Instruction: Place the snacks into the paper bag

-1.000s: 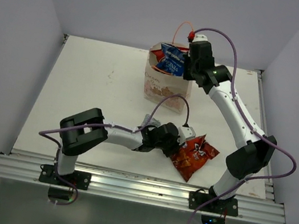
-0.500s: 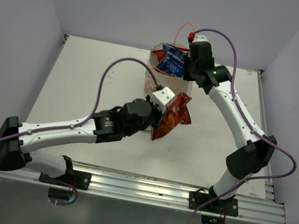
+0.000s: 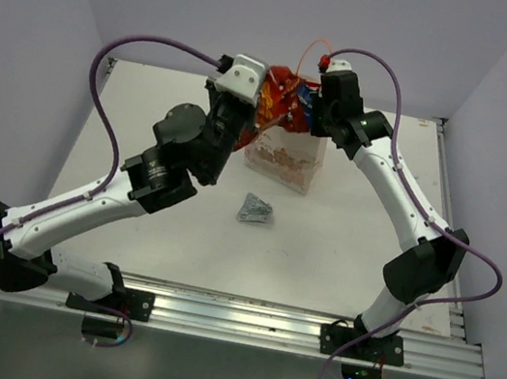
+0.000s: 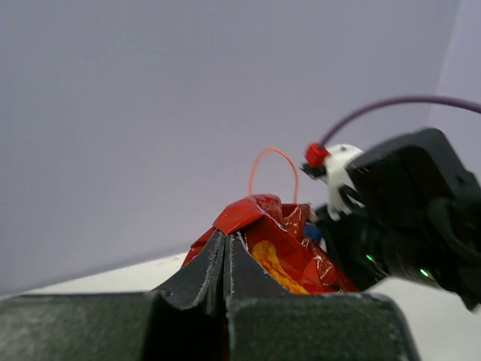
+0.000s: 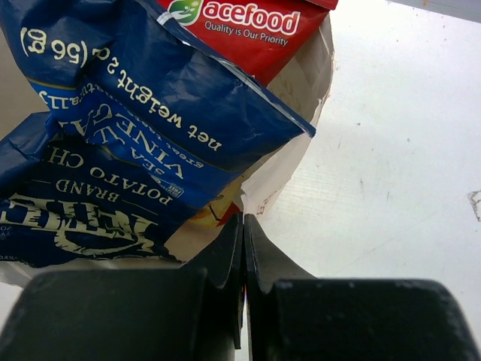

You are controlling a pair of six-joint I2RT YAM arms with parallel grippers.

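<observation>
My left gripper (image 3: 257, 104) is shut on the red-orange chips bag (image 3: 282, 96) and holds it above the mouth of the paper bag (image 3: 283, 160); in the left wrist view the jaws (image 4: 224, 239) pinch the crinkled top of the chips bag (image 4: 289, 252). My right gripper (image 3: 318, 115) is shut on the paper bag's right rim (image 5: 301, 143), with its jaws (image 5: 243, 223) closed on the paper. Inside the bag are the blue packet (image 5: 128, 143) and the red-white chips bag (image 5: 248, 30). The silver foil packet (image 3: 256, 210) lies on the table in front of the bag. The green-white packet is hidden.
The bag's orange cord handle (image 4: 274, 162) loops up behind the chips bag. The white table (image 3: 146, 131) has walls at the back and on both sides. A metal rail (image 3: 231, 318) runs along the near edge by the arm bases.
My left gripper has lifted the red-orange chips bag from the table's front right and carried it up and back over the paper bag. The right gripper has stayed on the rim.
</observation>
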